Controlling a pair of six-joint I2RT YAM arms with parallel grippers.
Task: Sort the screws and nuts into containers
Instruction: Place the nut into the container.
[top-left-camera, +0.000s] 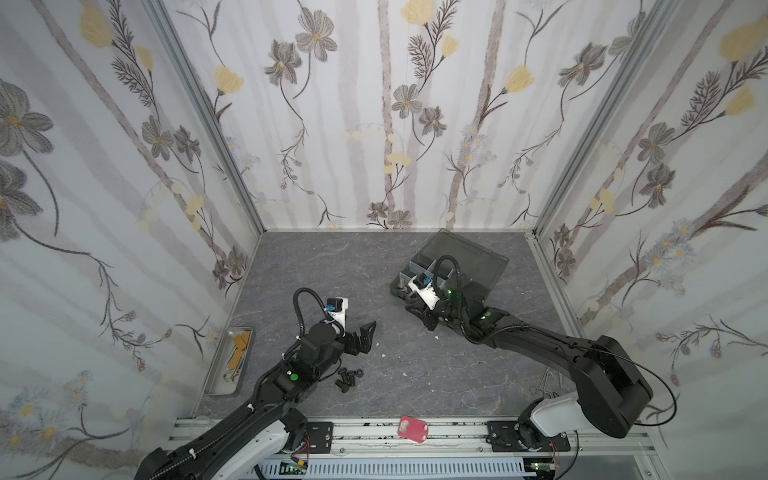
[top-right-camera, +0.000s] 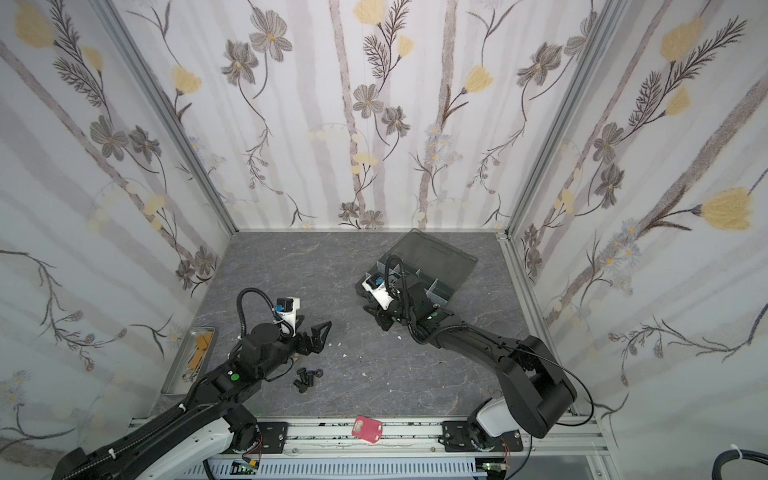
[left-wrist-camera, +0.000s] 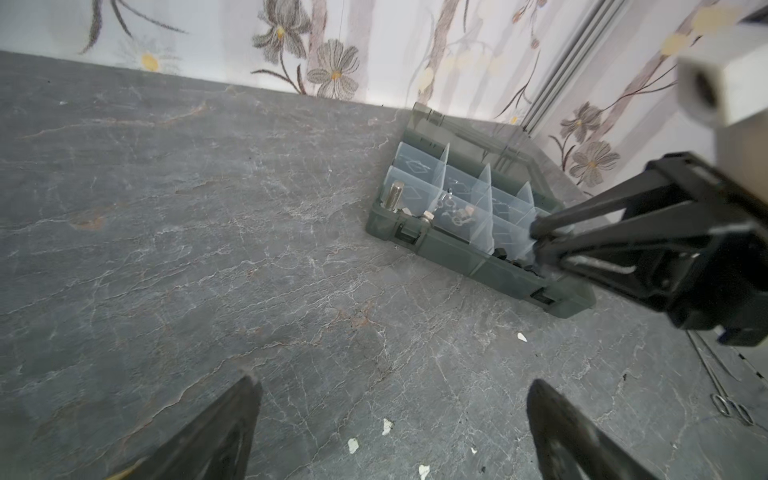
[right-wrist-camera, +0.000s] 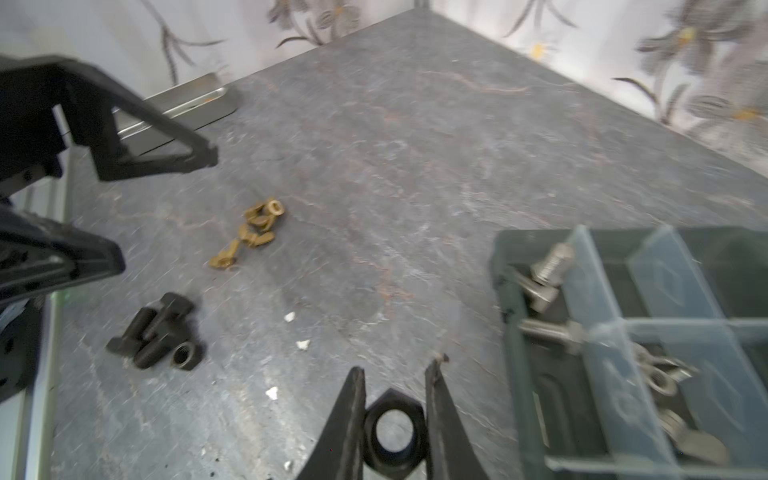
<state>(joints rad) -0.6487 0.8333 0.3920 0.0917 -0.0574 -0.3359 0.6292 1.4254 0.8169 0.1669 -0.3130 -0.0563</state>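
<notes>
My right gripper (right-wrist-camera: 395, 368) is shut on a black nut (right-wrist-camera: 394, 432), gripped by its flats over the table just beside the dark grey organizer box (right-wrist-camera: 509, 353). In both top views this gripper (top-left-camera: 412, 305) sits at the box's near-left corner (top-left-camera: 469, 253). Silver screws (right-wrist-camera: 548, 266) and silver nuts (right-wrist-camera: 660, 378) lie in its containers. A small heap of black screws (top-left-camera: 347, 379) with one black nut (right-wrist-camera: 185, 355) lies by my left arm. My left gripper (left-wrist-camera: 395, 380) stands open and empty above bare table, to the far side of that heap (top-right-camera: 305, 378).
Tan brass pieces (right-wrist-camera: 257, 228) lie beyond the black heap. A flat steel tray (top-left-camera: 230, 361) stands along the left wall. White scraps (left-wrist-camera: 386, 426) dot the table's middle. Metal forceps (top-left-camera: 548, 382) lie near the right arm's base. A red object (top-left-camera: 412, 430) rests on the front rail.
</notes>
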